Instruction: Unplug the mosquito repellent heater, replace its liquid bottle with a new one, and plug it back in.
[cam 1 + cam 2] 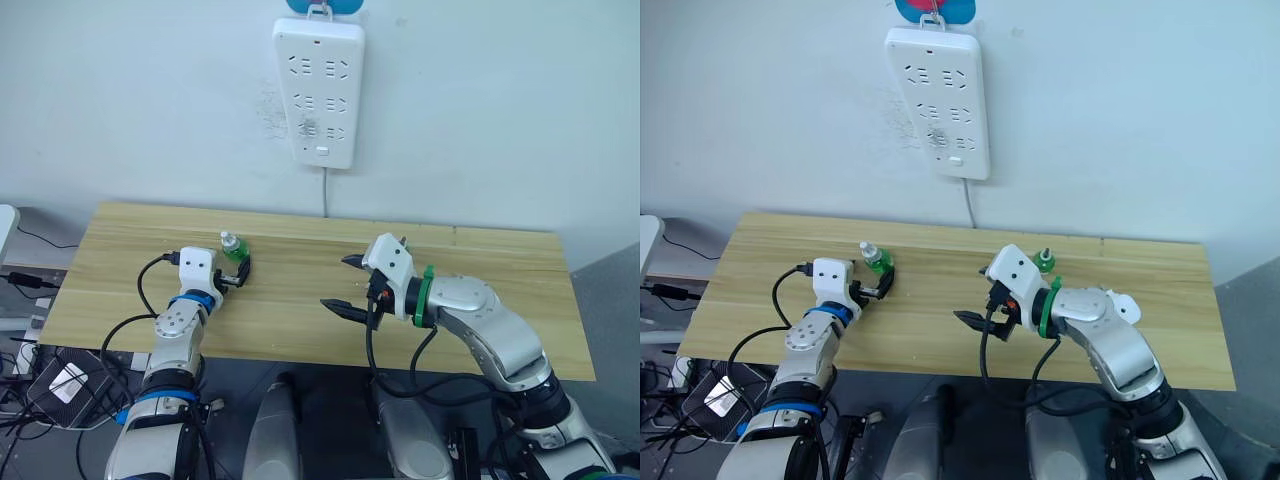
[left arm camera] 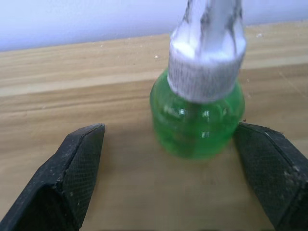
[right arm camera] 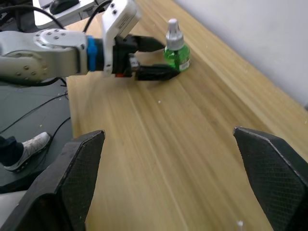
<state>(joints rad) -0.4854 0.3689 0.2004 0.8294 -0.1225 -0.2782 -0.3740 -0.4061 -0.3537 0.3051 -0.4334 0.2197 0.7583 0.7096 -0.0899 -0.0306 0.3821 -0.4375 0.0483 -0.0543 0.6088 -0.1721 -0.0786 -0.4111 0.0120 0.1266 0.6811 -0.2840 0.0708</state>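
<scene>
Where the head camera's left eye view looks down on the wooden desk [image 1: 300, 300], the left tool [image 1: 240, 272] rests low on the wood with its fingers spread around the new one [image 1: 233, 248], the green bottle with a pale stubby top, which stands upright near the far edge. Over at mid-desk the right tool [image 1: 345, 285] hovers with its fingers wide apart, pinching nothing. On the wall above hangs a white power strip [image 1: 320, 90] (its cord drops behind the desk). From the right eye view, a second small green bottle [image 1: 1044, 261] peeps out just behind the right wrist. From the left wrist view, the bottle sits between the two black fingertips [image 2: 79, 159], close to one of them. From the right wrist view, the left tool brackets that same bottle across the desk.
</scene>
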